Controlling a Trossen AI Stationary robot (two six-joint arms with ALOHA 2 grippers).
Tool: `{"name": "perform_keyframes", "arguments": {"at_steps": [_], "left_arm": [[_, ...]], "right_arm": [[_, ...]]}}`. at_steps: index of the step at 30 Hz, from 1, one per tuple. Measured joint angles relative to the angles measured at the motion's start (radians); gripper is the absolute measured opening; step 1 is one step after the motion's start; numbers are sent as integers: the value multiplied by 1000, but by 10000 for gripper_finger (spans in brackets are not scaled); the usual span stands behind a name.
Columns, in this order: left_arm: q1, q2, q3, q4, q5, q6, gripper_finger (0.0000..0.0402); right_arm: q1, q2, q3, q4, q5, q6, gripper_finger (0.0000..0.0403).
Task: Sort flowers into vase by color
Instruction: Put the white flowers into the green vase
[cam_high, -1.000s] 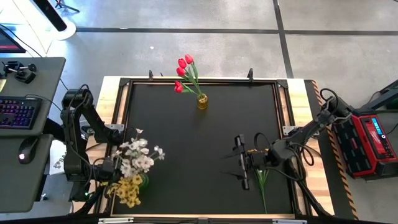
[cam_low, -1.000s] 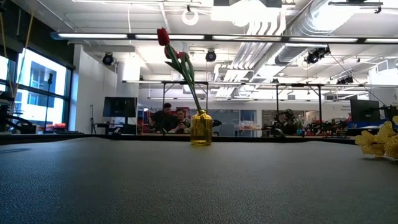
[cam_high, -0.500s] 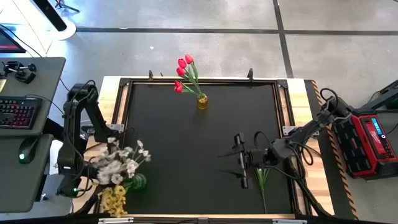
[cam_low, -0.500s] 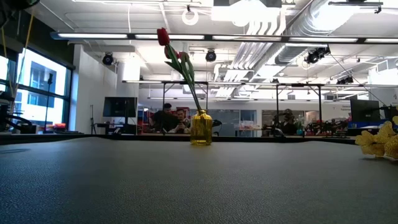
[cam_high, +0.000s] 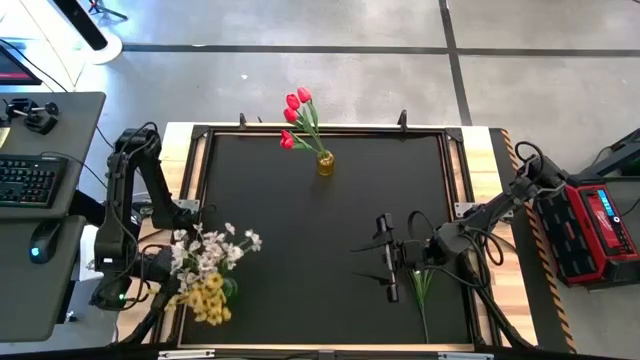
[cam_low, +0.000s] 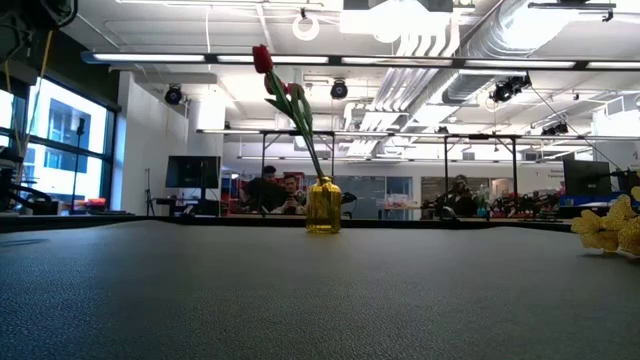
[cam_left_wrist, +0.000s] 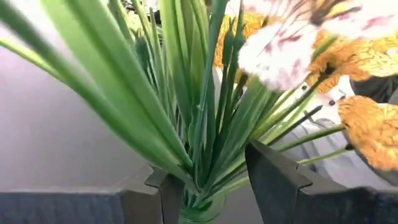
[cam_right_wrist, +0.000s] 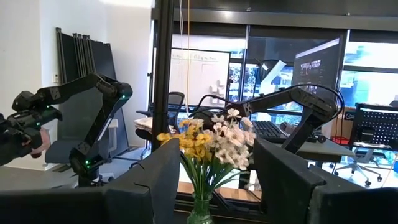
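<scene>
Left wrist view alone shows the left pincer (cam_left_wrist: 214, 186) parted around the green stems (cam_left_wrist: 199, 124), not clenched.

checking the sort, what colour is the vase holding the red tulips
Yellow glass vase, seen best in the low view; the red tulips stand in it.

My table (cam_high: 300, 240) has a black mat. On it: yellow vase (cam_high: 325, 163) of tulips (cam_high: 295, 115) top center, green vase (cam_high: 222, 291) with white and yellow flowers (cam_high: 210, 262) lower left, loose stems (cam_high: 423, 297) lower right.
</scene>
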Motion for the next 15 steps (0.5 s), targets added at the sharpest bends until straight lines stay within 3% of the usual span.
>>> {"name": "perform_keyframes", "arguments": {"at_steps": [3,15], "left_arm": [[0,-21,0,0,9,18,150],[28,-206,0,-1,248,-22,128]], "right_arm": [[0,0,0,-1,0,0,188],[0,0,0,-1,0,0,188]]}}
